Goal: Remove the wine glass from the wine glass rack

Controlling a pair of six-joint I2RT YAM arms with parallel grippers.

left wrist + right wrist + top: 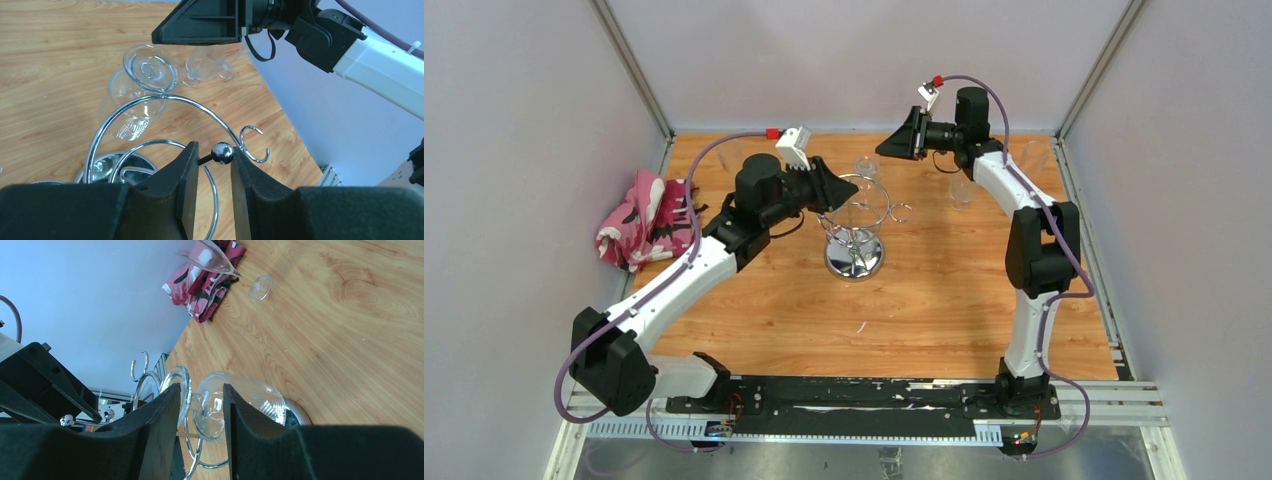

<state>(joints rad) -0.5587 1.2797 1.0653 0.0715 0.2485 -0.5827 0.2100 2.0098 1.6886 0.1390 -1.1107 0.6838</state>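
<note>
The chrome wine glass rack (854,258) stands mid-table. A clear wine glass (867,172) hangs upside down from its wire ring, with its foot on the ring (175,97) and its bowl (131,107) below. My left gripper (836,195) is closed on the top of the rack. The post's ball (222,152) sits between its fingertips (215,150), against the right finger. My right gripper (886,145) is open at the far side of the rack. In the right wrist view the glass (240,400) shows between its tips (200,387), its stem in the gap.
A pink camouflage cloth (644,218) lies at the left wall. Other clear glasses stand at the back right (962,190) and behind the rack (207,65). One more glass (210,257) is near the cloth. The two grippers face each other closely over the rack.
</note>
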